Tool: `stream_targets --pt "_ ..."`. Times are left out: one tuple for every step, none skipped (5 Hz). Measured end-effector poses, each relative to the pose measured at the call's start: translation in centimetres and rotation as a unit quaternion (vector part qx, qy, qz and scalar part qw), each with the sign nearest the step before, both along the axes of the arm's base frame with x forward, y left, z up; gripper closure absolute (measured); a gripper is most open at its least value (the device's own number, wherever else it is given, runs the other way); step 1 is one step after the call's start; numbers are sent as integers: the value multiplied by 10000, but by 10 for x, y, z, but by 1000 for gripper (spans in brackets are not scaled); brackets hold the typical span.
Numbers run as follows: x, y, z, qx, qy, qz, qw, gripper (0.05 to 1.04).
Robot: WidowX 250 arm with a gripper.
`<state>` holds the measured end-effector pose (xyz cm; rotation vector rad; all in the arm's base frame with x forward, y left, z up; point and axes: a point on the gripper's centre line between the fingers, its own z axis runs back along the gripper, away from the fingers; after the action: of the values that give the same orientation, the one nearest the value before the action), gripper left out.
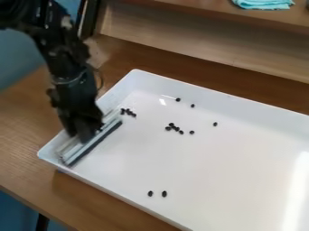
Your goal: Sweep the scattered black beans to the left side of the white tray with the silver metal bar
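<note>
Wooden table (30,131) bears white tray (223,180) holding black pieces (164,194).

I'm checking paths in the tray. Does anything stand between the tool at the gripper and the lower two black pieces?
Nothing visible; between the tool at the gripper and the two black pieces is bare white tray.

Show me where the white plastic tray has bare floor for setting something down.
The tray is bare right of the small black beads, and between the middle cluster and lower pair. Crowded: the left end, with black claw, pale dark-edged bar and bead clump.
</note>
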<state>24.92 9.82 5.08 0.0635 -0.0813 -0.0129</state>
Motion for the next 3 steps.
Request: stream_targets --pt "1 -12 23 -36 -274 -46 9996 762" --pt "4 -42 48 -48 -524 -219 9984 763" --pt "11 -72 61 -17 -590 -392 9975 762"
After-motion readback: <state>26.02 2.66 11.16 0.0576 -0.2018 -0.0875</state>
